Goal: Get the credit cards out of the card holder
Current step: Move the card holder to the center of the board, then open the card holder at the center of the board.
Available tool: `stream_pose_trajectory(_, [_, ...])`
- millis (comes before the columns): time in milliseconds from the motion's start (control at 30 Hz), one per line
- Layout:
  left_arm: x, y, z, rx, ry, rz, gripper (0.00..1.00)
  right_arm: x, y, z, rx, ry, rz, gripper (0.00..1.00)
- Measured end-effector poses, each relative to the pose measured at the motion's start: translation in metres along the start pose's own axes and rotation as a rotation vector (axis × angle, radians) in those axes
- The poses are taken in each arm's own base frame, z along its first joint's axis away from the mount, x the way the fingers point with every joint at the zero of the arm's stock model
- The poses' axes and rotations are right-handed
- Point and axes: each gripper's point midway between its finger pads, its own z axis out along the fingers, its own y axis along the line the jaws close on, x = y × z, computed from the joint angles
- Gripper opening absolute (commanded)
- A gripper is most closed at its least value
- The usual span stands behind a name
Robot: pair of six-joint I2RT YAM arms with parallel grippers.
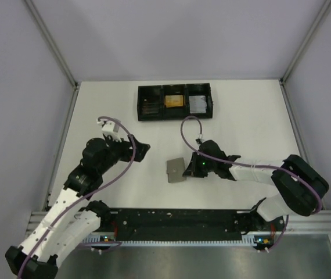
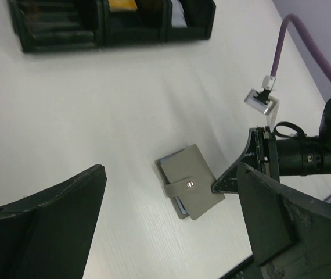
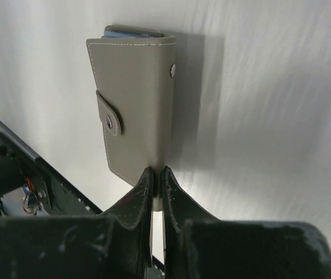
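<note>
1. Closest in, the right gripper (image 3: pixel 155 172) has its jaws pressed together with only a sliver between them. Its tips touch one edge of the card holder (image 3: pixel 133 113); whether they pinch any of it I cannot tell.
2. That card holder lies flat on the table (image 1: pixel 241 116), about midway between the left and right edges and nearer the near edge than the far one. It is folded shut, with its tab snapped down.
3. At the end away from the right gripper, a pale blue strip shows past the holder's cover. Whether that is lining or the credit cards I cannot tell.
4. Over the table to the left of the holder and apart from it hangs the left gripper (image 1: pixel 139 150), jaws spread wide and holding nothing.
5. By the far edge sits a black tray (image 1: pixel 174 117) with three compartments, well apart from the holder.
</note>
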Motion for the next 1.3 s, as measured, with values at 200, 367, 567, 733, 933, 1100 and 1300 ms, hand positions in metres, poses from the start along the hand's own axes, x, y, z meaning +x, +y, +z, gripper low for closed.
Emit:
stream_pose_trajectory(200, [0.072, -0.021, 0.021, 0.044, 0.229, -0.054, 0.96, 0.020, -0.008, -0.001, 0.026, 0.009, 0.010, 0.33])
stream_pose_trajectory(367, [0.109, -0.024, 0.033, 0.006, 0.341, -0.066, 0.95, 0.003, -0.007, -0.010, 0.013, -0.049, 0.004, 0.35])
stream_pose_trajectory(567, [0.141, -0.017, 0.044, -0.066, 0.429, -0.064, 0.94, -0.019, -0.009, -0.017, -0.022, -0.110, -0.017, 0.39])
stream_pose_trajectory(733, [0.171, -0.010, 0.049, -0.110, 0.524, -0.056, 0.93, -0.014, -0.015, -0.005, -0.033, -0.069, -0.035, 0.41])
stream_pose_trajectory(933, [0.193, -0.010, 0.050, -0.124, 0.590, -0.045, 0.93, -0.005, -0.008, 0.011, -0.112, -0.011, -0.044, 0.41])
stream_pose_trajectory(1100, [0.204, -0.009, 0.053, -0.134, 0.620, -0.039, 0.91, -0.001, 0.002, 0.018, -0.185, 0.016, -0.049, 0.26])
stream_pose_trajectory(1300, [0.211, -0.013, 0.058, -0.137, 0.640, -0.035, 0.89, 0.002, 0.000, 0.022, -0.188, 0.033, -0.035, 0.00])
